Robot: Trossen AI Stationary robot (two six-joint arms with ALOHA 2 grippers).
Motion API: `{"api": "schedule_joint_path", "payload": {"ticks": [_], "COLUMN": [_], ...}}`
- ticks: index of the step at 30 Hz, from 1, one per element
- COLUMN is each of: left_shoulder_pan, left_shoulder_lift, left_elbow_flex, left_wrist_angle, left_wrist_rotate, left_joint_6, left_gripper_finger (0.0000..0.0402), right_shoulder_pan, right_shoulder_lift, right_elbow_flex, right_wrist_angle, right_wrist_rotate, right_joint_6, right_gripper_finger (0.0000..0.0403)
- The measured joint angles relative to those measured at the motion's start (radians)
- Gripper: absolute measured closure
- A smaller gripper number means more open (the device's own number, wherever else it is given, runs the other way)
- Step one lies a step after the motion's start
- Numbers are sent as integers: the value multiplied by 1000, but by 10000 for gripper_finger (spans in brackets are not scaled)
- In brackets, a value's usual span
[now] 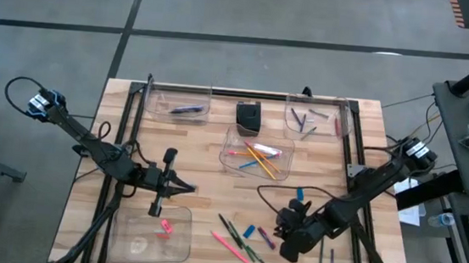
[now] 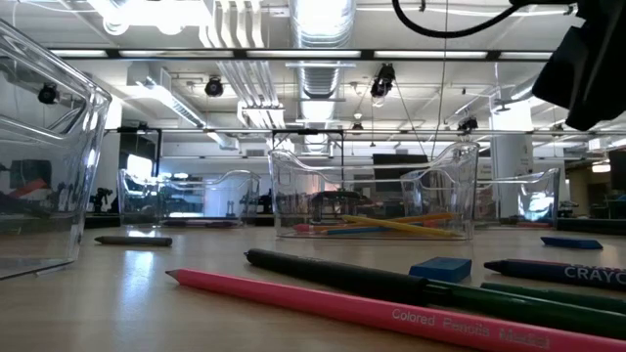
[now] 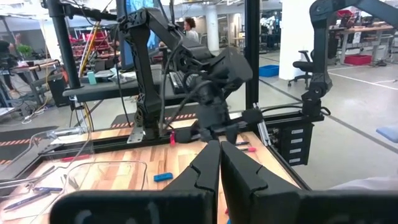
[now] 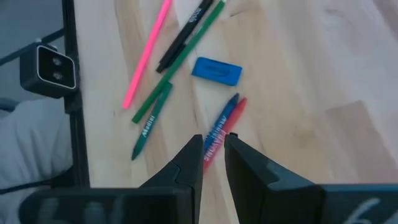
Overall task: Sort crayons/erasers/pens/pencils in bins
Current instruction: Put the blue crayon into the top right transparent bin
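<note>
My right gripper (image 1: 281, 231) (image 4: 214, 146) hovers near the table's near right, its fingers a narrow gap apart. The near ends of a blue crayon (image 4: 217, 127) and a red crayon (image 4: 235, 112) show in that gap. Both crayons lie on the table (image 1: 266, 236), and I cannot tell whether the fingers touch them. Beside them lie a blue eraser (image 4: 216, 70) (image 1: 249, 231), a pink pencil (image 4: 146, 53), a green pencil (image 4: 180, 59) and a dark stick (image 4: 186, 31). My left gripper (image 1: 189, 189) (image 3: 219, 158) is shut and empty, beyond the near-left bin (image 1: 153, 231).
The far-left bin (image 1: 177, 105) holds a dark pen. The far-right bin (image 1: 316, 117) holds crayons and the middle bin (image 1: 256, 155) holds pencils. The near-left bin holds pink erasers. A black box (image 1: 249, 116) stands at the far middle. Another blue eraser (image 1: 300, 193) and loose sticks (image 1: 325, 260) lie at the right.
</note>
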Motion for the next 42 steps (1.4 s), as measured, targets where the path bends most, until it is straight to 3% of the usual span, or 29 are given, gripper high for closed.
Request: {"api": "schedule_joint_path", "payload": {"ticks": [23, 35, 42], "left_shoulder_pan": [0, 0, 0], "left_shoulder_lift": [0, 0, 0], "left_elbow_flex": [0, 0, 0], "left_wrist_angle": [0, 0, -1], "left_wrist_rotate": [1, 1, 1], "left_joint_6": [0, 0, 0], "left_gripper_finger": [402, 402, 402], "right_shoulder_pan": [0, 0, 0], "right_shoulder_lift": [131, 189, 290], "right_elbow_flex": [0, 42, 125], "right_wrist_angle": [49, 68, -8], "right_wrist_rotate": [0, -19, -18], "right_joint_6": [46, -17, -52], "right_gripper_finger": [345, 249, 247]}}
